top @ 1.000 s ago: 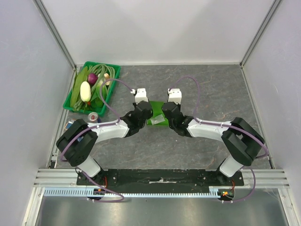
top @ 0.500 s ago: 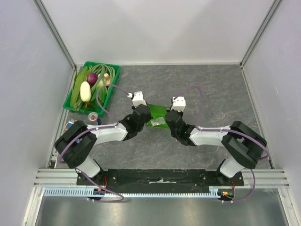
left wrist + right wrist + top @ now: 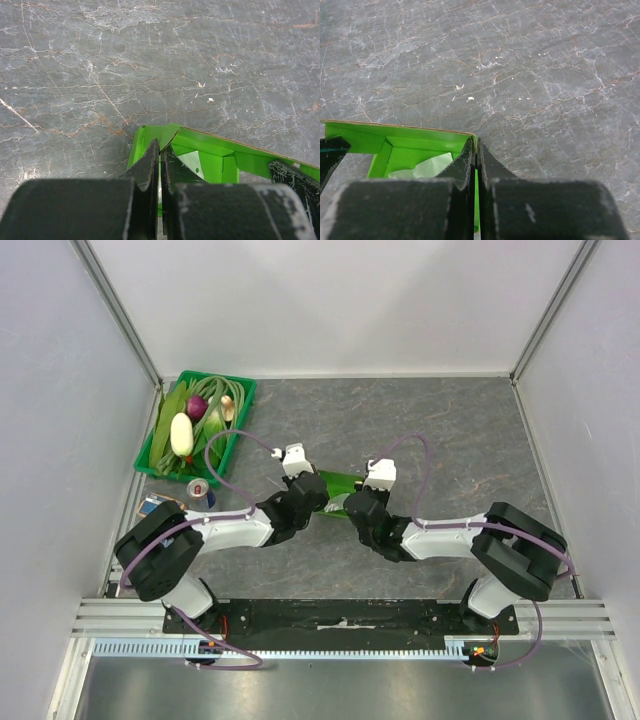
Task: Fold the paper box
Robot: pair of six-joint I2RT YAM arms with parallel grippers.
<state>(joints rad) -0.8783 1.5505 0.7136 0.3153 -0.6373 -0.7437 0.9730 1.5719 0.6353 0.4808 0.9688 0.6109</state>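
The paper box (image 3: 335, 483) is a lime-green card piece held between both arms over the middle of the grey table. In the left wrist view its walls (image 3: 210, 150) stand up, and my left gripper (image 3: 160, 150) is shut on the left end wall. In the right wrist view my right gripper (image 3: 476, 145) is shut on the box's right end wall (image 3: 410, 142), with the green inside to the left. From above, the left gripper (image 3: 312, 490) and right gripper (image 3: 352, 502) sit at opposite ends of the box, hiding most of it.
A green crate (image 3: 197, 424) of vegetables stands at the back left. A small can (image 3: 198, 488) and a blue object (image 3: 152, 506) lie just in front of it, near the left arm's elbow. Aluminium frame rails edge the table.
Both grippers have drawn back toward the near edge with the box between them. The grippers have stayed at about the same height and the box has turned, its right end swinging nearer.
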